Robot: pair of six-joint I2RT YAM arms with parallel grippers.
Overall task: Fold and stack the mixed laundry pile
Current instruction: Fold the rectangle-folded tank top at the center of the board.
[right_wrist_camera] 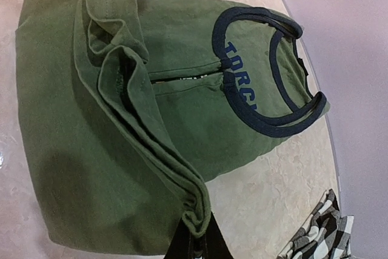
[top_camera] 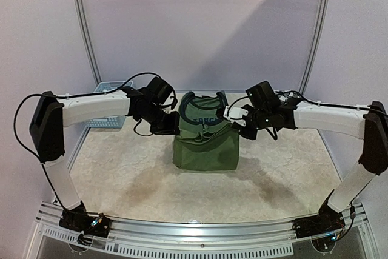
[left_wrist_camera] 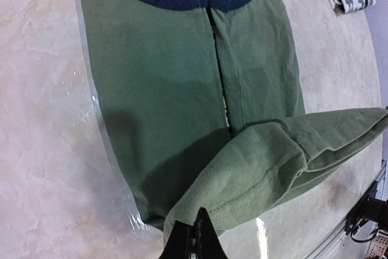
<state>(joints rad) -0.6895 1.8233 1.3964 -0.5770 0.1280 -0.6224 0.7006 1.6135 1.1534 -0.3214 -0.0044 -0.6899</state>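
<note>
The left gripper [left_wrist_camera: 194, 239] and right gripper [right_wrist_camera: 197, 241], jaws closed, each pinch a raised edge of the folded green shirt [top_camera: 206, 145].

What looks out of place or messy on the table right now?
Nothing is spilled or torn. The green shirt is mid-fold: the left gripper and right gripper pinch its bunched hem, and its folded-in sides leave a narrow gap down the middle. The checked shirt lies crumpled apart from it, not yet folded.
</note>
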